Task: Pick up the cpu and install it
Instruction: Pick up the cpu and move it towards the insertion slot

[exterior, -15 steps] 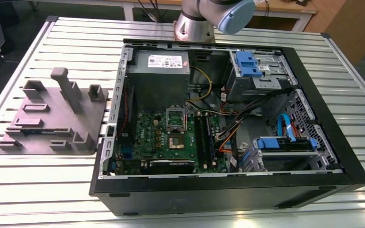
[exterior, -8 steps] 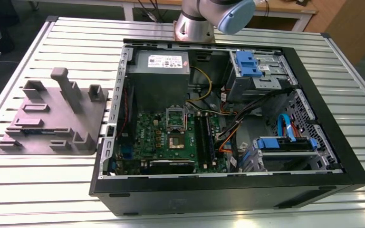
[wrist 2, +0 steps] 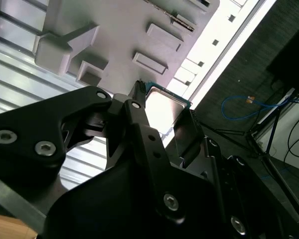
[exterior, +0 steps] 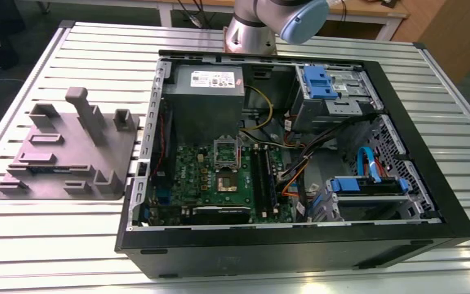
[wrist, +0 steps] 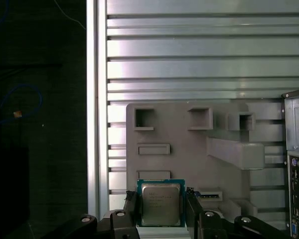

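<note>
Inside the open computer case, the socket is lying uncovered from above. The grey power box is crowding its far side, memory sticks are standing just beside it, and loose cables are sprawling beyond. On the worktop, the holder's posts are sticking up below the fingers, which are pinching the cpu.

Print on the cpu is not legible.
</note>
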Motion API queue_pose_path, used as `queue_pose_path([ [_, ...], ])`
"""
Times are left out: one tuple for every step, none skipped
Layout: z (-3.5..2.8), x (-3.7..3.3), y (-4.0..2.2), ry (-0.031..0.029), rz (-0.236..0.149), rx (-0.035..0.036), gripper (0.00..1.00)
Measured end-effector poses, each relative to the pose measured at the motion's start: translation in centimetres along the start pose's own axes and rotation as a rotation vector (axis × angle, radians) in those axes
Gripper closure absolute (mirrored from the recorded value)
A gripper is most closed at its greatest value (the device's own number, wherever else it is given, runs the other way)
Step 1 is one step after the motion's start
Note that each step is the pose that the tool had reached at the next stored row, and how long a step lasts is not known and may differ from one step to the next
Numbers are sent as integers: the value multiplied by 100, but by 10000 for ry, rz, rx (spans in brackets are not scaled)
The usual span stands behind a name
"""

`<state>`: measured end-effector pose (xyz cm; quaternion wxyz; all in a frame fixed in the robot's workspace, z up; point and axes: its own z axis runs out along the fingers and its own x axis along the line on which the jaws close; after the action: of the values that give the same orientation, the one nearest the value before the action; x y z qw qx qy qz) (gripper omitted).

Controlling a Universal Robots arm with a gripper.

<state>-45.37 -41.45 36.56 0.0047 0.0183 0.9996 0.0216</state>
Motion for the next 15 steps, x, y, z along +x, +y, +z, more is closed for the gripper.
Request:
queue_pose_path([
  [0, 0, 0, 0, 0, 0, 53],
  [-1, -2, 0, 1, 0, 1, 53],
  [-3, -8, 1, 4, 0, 2, 53],
  [-2, -13, 1, 2, 0, 1, 53],
  [0, -18, 1, 0, 0, 0, 53],
  [-1, -23, 1, 1, 0, 1, 53],
  [0, -27, 1, 0, 1, 0, 53],
  [0, -33, 1, 0, 0, 0, 53],
  [0, -38, 1, 0, 0, 0, 53],
  [0, -42, 2, 0, 1, 0, 53],
  [0, -46, 2, 0, 1, 0, 53],
  [0, -50, 2, 0, 0, 0, 53],
  [1, -54, 2, 0, 0, 0, 53],
  [1, -58, 2, 0, 0, 0, 53],
  [1, -62, 2, 0, 0, 0, 53],
])
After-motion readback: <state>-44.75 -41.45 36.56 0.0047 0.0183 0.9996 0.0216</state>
